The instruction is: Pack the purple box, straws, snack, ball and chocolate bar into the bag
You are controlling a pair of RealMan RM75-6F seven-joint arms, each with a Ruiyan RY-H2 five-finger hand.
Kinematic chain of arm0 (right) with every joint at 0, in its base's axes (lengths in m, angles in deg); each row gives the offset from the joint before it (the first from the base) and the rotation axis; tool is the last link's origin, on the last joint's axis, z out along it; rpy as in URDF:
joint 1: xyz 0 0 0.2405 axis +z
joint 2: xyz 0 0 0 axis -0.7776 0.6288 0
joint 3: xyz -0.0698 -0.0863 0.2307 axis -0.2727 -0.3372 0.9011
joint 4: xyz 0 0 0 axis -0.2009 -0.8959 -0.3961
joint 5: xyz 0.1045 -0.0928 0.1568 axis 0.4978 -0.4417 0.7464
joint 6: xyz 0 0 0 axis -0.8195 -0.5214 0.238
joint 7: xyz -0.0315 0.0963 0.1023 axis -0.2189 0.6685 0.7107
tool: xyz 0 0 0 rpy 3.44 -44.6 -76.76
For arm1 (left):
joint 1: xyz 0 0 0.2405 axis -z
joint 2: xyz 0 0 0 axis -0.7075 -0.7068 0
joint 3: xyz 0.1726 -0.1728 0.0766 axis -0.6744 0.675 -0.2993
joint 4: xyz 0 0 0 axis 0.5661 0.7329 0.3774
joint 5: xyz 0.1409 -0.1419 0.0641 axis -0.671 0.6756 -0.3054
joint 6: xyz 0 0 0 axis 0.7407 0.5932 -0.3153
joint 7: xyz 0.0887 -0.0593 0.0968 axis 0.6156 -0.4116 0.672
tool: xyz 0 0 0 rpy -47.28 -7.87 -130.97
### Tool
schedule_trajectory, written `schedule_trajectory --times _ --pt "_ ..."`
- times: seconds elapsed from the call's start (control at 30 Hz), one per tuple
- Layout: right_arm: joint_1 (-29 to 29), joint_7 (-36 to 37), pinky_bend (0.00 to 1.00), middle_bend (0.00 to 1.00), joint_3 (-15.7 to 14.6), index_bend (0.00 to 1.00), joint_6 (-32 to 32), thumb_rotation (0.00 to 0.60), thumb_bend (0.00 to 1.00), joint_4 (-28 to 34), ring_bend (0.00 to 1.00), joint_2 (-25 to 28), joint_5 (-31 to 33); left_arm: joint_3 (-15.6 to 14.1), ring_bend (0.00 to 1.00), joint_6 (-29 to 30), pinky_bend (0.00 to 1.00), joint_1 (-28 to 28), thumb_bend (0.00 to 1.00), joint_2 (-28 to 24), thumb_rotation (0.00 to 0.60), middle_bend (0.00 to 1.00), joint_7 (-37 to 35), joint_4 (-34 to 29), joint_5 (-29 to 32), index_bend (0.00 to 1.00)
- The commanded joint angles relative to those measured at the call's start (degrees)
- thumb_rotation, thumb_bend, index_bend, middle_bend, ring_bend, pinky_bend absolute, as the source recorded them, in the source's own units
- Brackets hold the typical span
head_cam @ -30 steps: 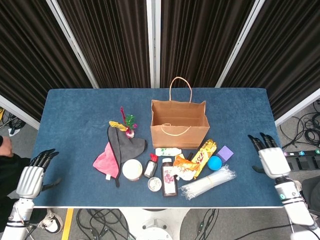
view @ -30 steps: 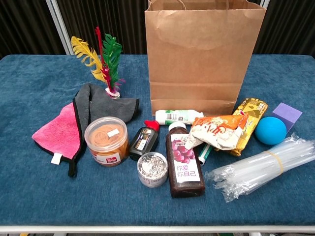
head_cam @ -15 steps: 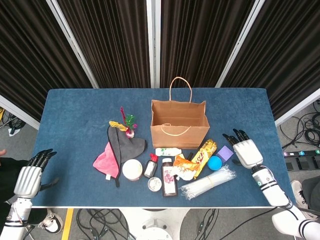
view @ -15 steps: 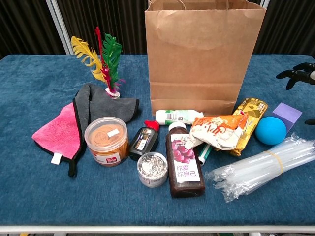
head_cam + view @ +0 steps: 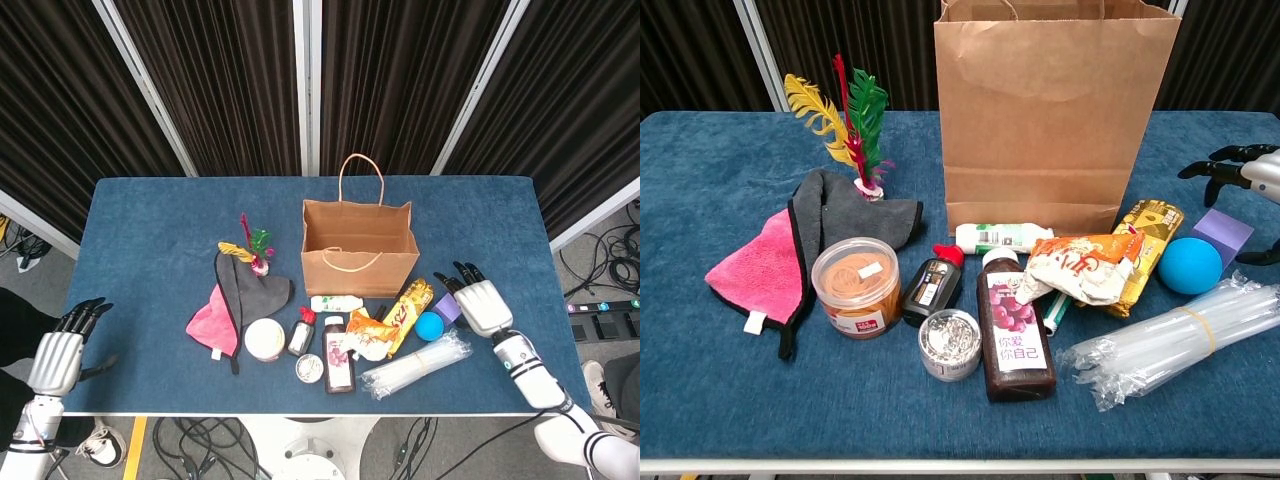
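The right hand [image 5: 480, 300] is held over the purple box [image 5: 1223, 233] near the tabletop's right edge, fingers spread, nothing gripped. The left hand [image 5: 60, 352] is positioned off the front-left corner, fingers apart, holding nothing. The ball [image 5: 429, 325], straws [image 5: 417, 365], chocolate bar [image 5: 409, 311] and snack [image 5: 366, 335] are laid before the upright bag [image 5: 358, 258].

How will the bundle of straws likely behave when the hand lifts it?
The bundle of straws looks light. One band holds its middle, so the ends may sag or fan. The clear wrappers look slick, so straws could slip out. The right hand hovers nearby, empty.
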State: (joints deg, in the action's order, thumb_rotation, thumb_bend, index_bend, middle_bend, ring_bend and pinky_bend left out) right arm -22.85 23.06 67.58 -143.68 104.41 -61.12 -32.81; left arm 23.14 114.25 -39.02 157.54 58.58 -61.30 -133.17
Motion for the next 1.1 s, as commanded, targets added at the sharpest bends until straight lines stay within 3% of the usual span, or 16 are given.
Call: schedule_trajectory --times 0.03,0.8,0.97,1.1 --pt "0.34 0.56 0.12 0.32 -0.13 0.11 -0.43 0.6 0.09 -0.48 0.05 -0.44 -0.28 0.04 0.16 -0.07 0.25 0.04 0.23 0.01 0.6 0.24 -0.07 0.03 0.06 0.23" --pt "0.05 1.6 0.13 0.45 -0.8 0.21 -2.49 0.6 0.17 -0.33 0.11 -0.63 0.6 0.05 0.16 -0.5 0.25 0.32 0.23 -0.11 0.6 0.24 -0.49 -0.34 0.22 0.23" --pt "-0.99 -0.42 0.13 0.45 0.45 0.21 -7.66 0.6 0.18 4.08 0.11 3.29 0.05 0.01 0.16 -0.58 0.25 0.36 0.23 -0.13 0.6 0.24 -0.79 -0.7 0.21 0.23" --pt "-2.26 -3.32 0.13 0.45 2.74 0.21 -13.68 0.6 0.18 11.74 0.11 9.42 -0.27 -0.09 0.16 -0.49 0.25 0.49 0.23 -0.05 0.6 0.24 -0.8 -0.92 -0.11 0.23"
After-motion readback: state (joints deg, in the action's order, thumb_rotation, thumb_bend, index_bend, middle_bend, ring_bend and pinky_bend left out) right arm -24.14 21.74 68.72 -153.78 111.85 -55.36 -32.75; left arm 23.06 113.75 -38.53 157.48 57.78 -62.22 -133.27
